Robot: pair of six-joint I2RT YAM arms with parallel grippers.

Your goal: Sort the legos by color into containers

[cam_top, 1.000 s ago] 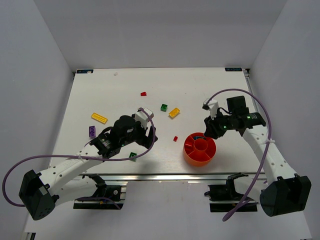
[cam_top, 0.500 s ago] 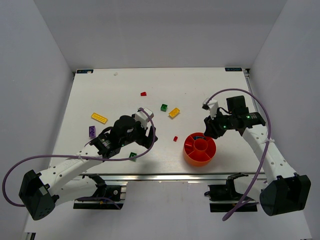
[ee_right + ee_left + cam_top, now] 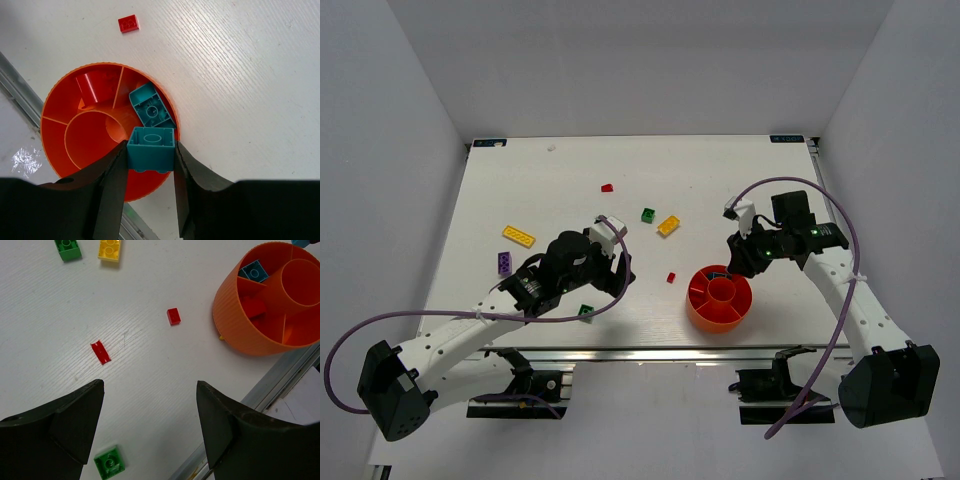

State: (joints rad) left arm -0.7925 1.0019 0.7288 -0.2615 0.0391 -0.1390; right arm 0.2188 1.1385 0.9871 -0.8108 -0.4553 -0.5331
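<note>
The right jaws are clamped on a small cyan studded plastic brick point(image 3: 150, 143), gripping it by two opposite sides so that it hangs level above the rim of the round orange-red plastic tray point(image 3: 82, 142). They hold it right beside the wedge compartment where a second cyan brick point(image 3: 151, 106) already lies tilted, which looks like the reason for the position: cyan goes with cyan. The neighbouring wedge holds a red piece point(image 3: 90, 87), so each colour seems to have its own section. The held brick sits partly over the outer wall, so a release from here could clip the rim. The left jaws stand wide apart and hold nothing, hanging over the white tabletop point(image 3: 550, 180) with a flat red plate point(image 3: 100, 351) just ahead of them, a small red brick point(image 3: 173, 316) farther on and a green brick point(image 3: 110, 463) underneath, probably lined up for a next pick. A yellow plate point(image 3: 518, 236) and a purple brick point(image 3: 505, 263) lie unsorted well away from the tray.
</note>
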